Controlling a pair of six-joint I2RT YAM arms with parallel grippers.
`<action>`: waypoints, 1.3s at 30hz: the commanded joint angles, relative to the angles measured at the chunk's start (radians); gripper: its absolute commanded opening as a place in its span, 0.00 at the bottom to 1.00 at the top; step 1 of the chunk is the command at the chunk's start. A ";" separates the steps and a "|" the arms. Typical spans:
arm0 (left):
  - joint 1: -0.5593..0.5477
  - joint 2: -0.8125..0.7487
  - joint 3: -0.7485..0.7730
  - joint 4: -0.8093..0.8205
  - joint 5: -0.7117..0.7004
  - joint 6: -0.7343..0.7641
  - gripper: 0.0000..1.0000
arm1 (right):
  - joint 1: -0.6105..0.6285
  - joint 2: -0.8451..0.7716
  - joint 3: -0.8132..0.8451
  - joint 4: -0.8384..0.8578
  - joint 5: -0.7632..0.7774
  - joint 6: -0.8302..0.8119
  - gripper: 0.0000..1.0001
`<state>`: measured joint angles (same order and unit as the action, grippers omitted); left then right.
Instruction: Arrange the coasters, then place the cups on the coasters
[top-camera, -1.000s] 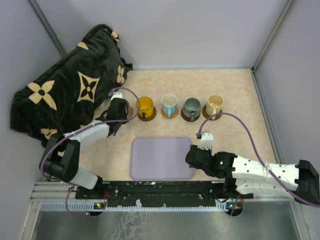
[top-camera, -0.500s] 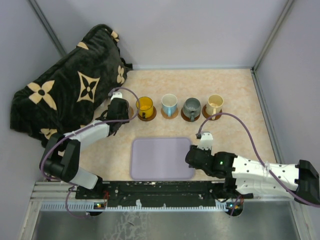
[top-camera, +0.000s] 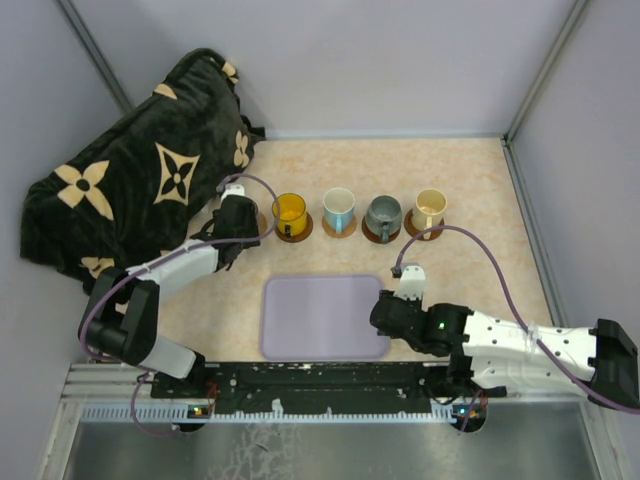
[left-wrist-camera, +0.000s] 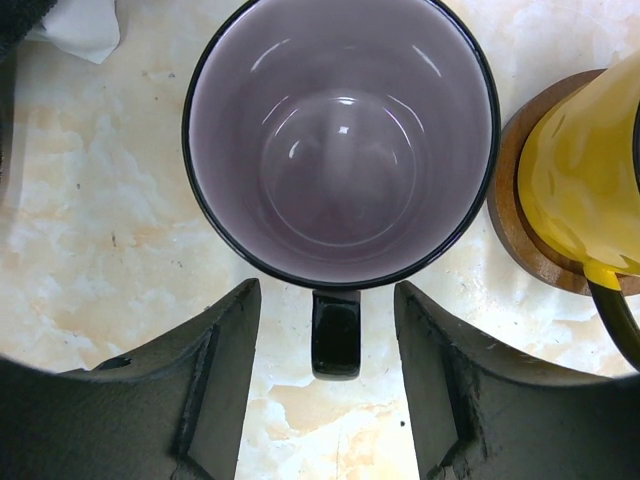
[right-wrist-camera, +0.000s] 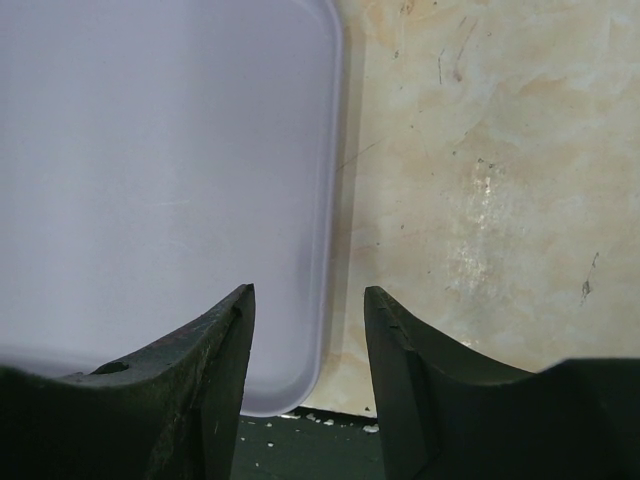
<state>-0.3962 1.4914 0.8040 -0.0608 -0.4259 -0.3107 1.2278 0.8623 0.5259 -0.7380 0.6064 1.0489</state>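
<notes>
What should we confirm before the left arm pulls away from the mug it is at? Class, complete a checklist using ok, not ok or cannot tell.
1. Left gripper fingers clear of the mauve mug handle: ok.
2. Mauve mug upright: ok.
3. Coaster under mauve mug: cannot tell; its rim hides the base.
4. Yellow mug, white mug, grey-green mug, cream mug each on coasters: ok.
5. Right gripper open, empty, over the lavender tray edge: ok.
</notes>
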 joint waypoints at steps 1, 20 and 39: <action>0.009 -0.050 -0.002 -0.037 0.011 -0.003 0.62 | 0.008 0.000 0.030 0.041 0.017 0.006 0.48; 0.009 -0.088 -0.060 -0.094 -0.004 -0.035 0.63 | 0.008 0.002 0.042 0.062 0.014 -0.017 0.48; 0.020 -0.060 -0.055 -0.087 -0.055 -0.060 0.64 | 0.007 0.009 0.042 0.056 0.011 -0.016 0.49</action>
<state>-0.3943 1.4303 0.7517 -0.1501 -0.4515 -0.3553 1.2278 0.8791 0.5259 -0.6956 0.6003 1.0290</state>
